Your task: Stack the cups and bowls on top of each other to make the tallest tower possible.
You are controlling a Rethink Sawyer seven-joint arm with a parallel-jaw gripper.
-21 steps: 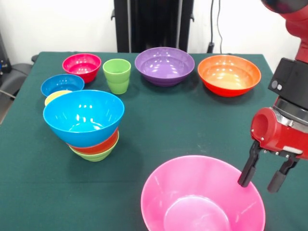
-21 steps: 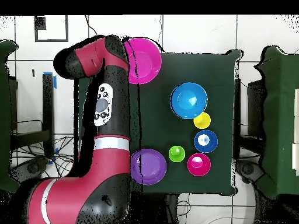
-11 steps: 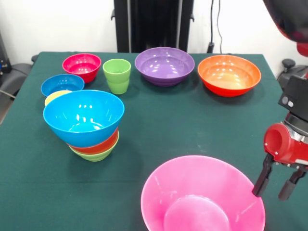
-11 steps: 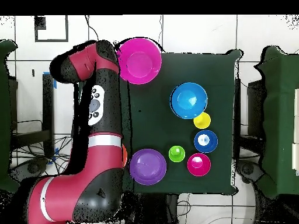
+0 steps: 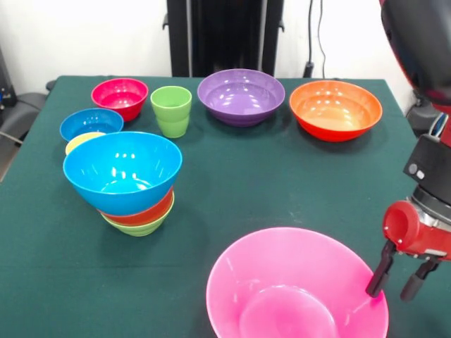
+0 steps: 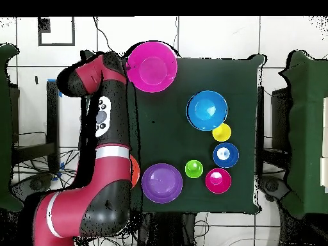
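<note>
Pink and glossy, the big pink bowl point(image 5: 297, 290) sits at the table's point(image 5: 246, 183) edge with the claw point(image 5: 393, 279) right at its rim. The claw's two black fingers point(image 5: 378, 273) stand apart, one just inside the rim and the other out past the bowl, over the green cloth; I cannot tell whether the near one touches. Well away from the claw, across the pink bowl, is the tower point(image 5: 127, 182): a light blue bowl nested on an orange-red one and a small green one. Just behind the tower a yellow cup point(image 5: 79, 141) peeks out beside the dark blue bowl point(image 5: 91, 124). Farther off stand the red bowl point(image 5: 120, 96), green cup point(image 5: 171, 110), purple bowl point(image 5: 241, 96) and orange bowl point(image 5: 335, 108).
</note>
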